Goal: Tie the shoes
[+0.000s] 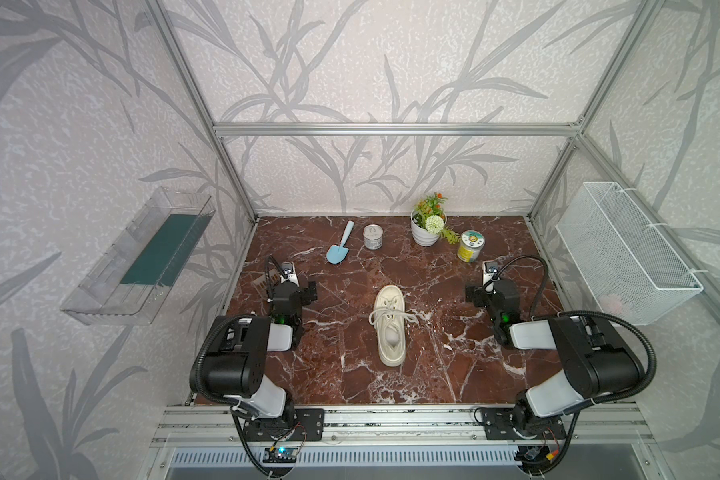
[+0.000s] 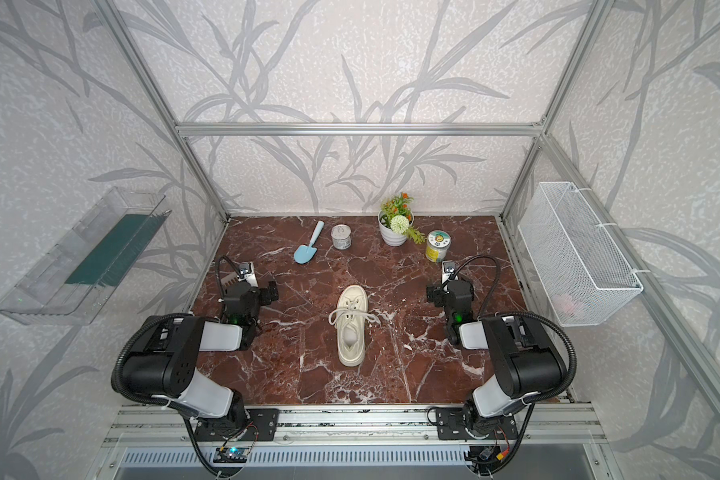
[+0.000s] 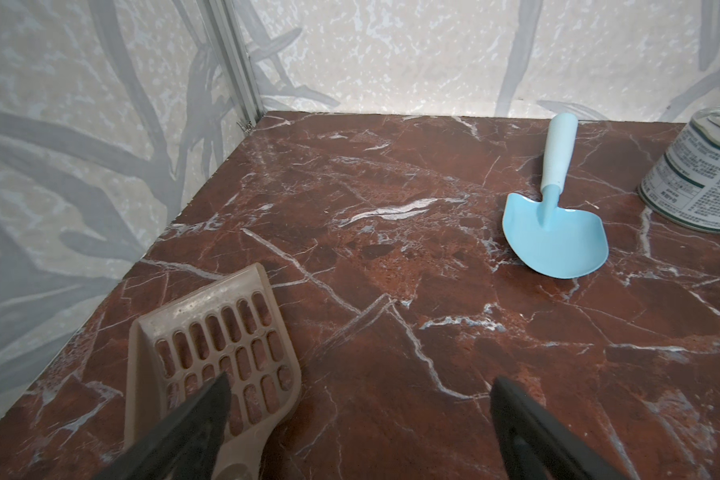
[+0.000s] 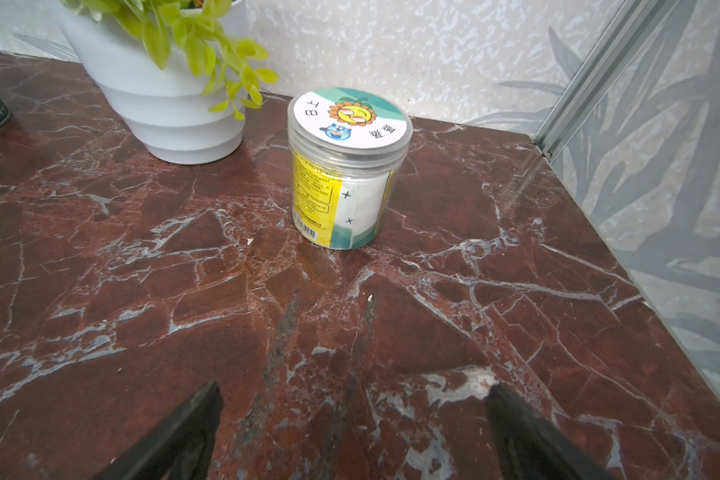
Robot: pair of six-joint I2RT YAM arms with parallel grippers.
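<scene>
The shoes are one cream low-top sneaker point(image 1: 389, 328) point(image 2: 351, 332) with a thick sole, lying mid-table with its toe pointing to the back wall. Its flat cream laces point(image 1: 395, 314) spread loose over both sides. My left gripper point(image 1: 294, 287) point(image 3: 358, 386) hovers to the sneaker's left, open and empty over the marble. My right gripper point(image 1: 490, 286) point(image 4: 354, 390) hovers to the sneaker's right, also open with nothing between its fingers. Both are well apart from the sneaker, which neither wrist view shows.
A tan slotted scoop point(image 3: 213, 345) lies under my left gripper. At the back stand a blue trowel point(image 1: 339, 249), a tin can point(image 1: 373, 237), a white plant pot point(image 1: 426, 233) and a labelled jar point(image 1: 470, 246) point(image 4: 346, 166). A wire basket point(image 1: 624, 253) and a clear tray point(image 1: 138, 257) hang on the side walls.
</scene>
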